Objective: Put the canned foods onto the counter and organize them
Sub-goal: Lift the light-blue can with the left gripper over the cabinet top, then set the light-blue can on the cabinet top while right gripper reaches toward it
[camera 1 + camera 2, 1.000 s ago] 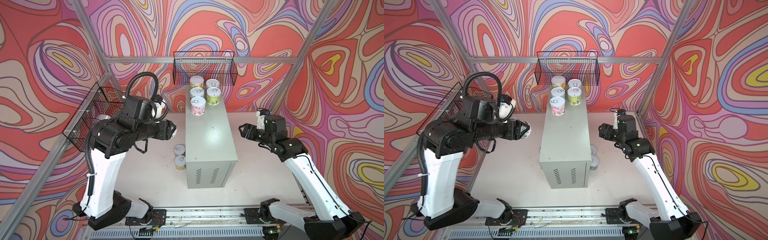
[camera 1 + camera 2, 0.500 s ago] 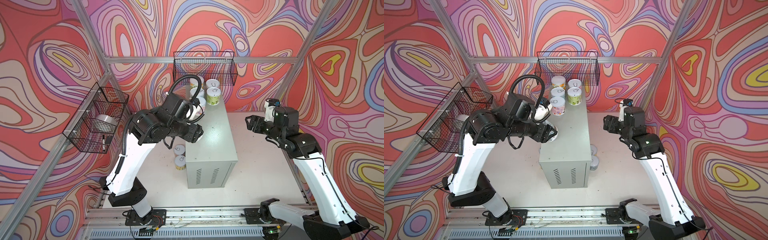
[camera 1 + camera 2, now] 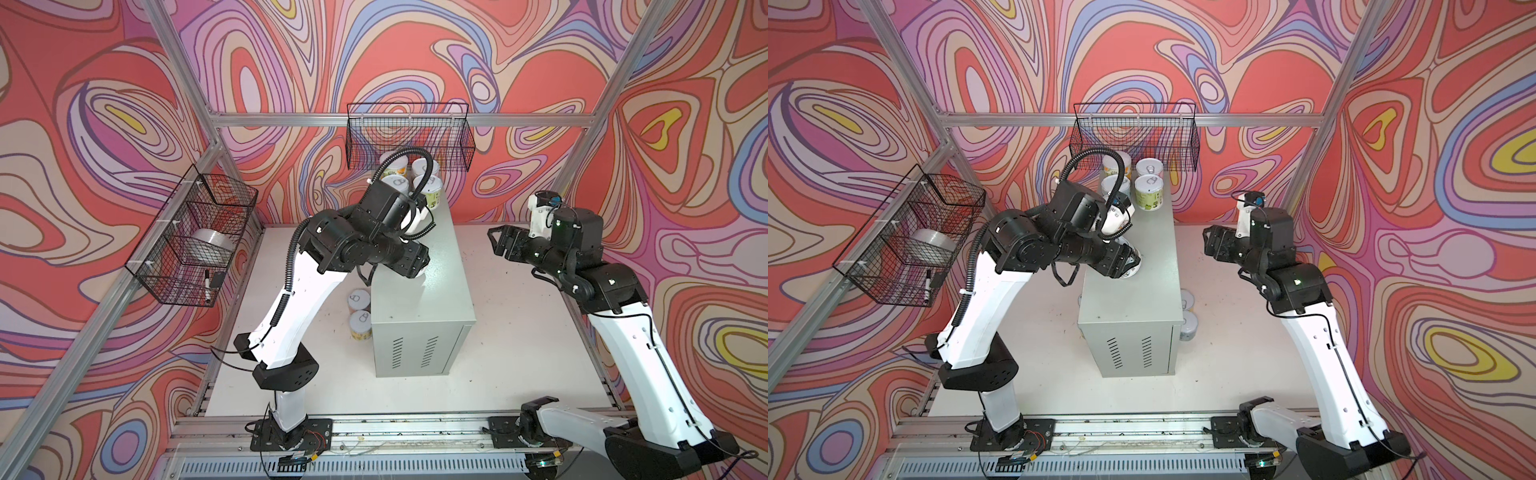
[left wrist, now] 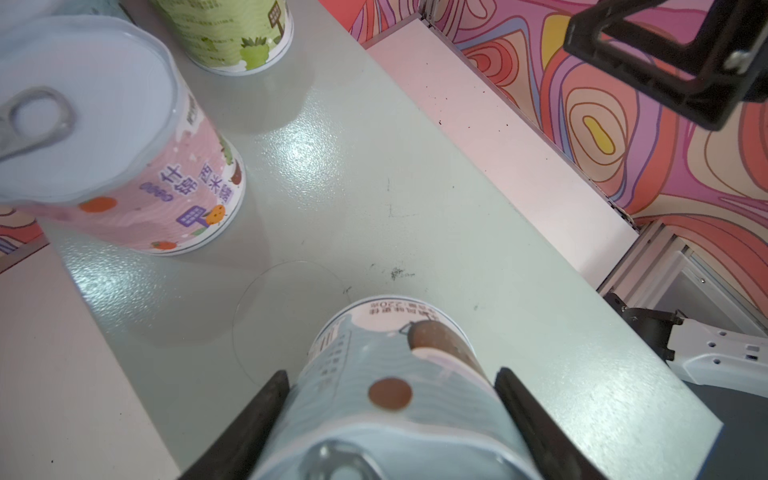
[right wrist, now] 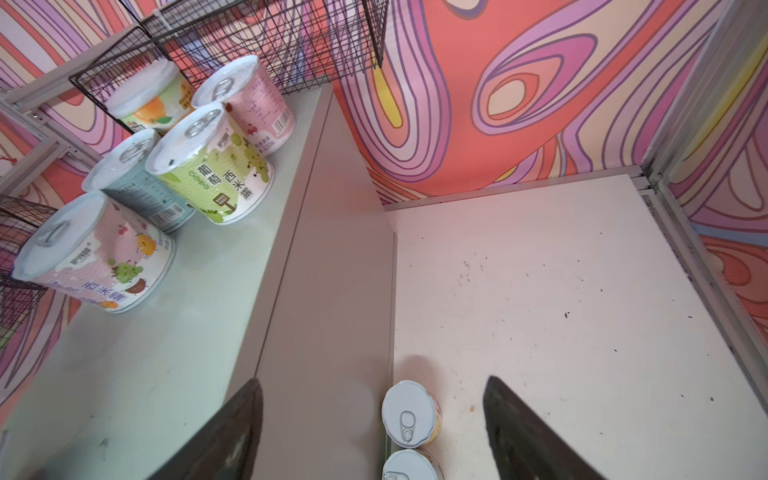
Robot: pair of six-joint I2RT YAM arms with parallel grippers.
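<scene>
Left wrist view gives us the left gripper [image 4: 390, 374] clamped on a pale-blue labelled cylindrical tin can [image 4: 374, 349], its bent arm reaching over the tall light-grey metal counter [image 3: 440, 266]. We cannot tell whether the can touches the top. Our right gripper [image 5: 372, 381] hangs wide open and empty off the counter's right side. Five upright cans [image 5: 210, 166] stand at its far end. Two cans [image 3: 360, 309] sit on the white tabletop [image 5: 540, 291] at its left, two more [image 5: 409, 415] at its right.

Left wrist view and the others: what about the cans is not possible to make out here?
- Pale blue can in the left gripper: the left wrist view's edge cuts off its lid; the gripper nearly hides it in both top views.
- Whether it touches the counter: cannot tell.
- Two cans beside the counter: the counter half hides them in a top view.
</scene>
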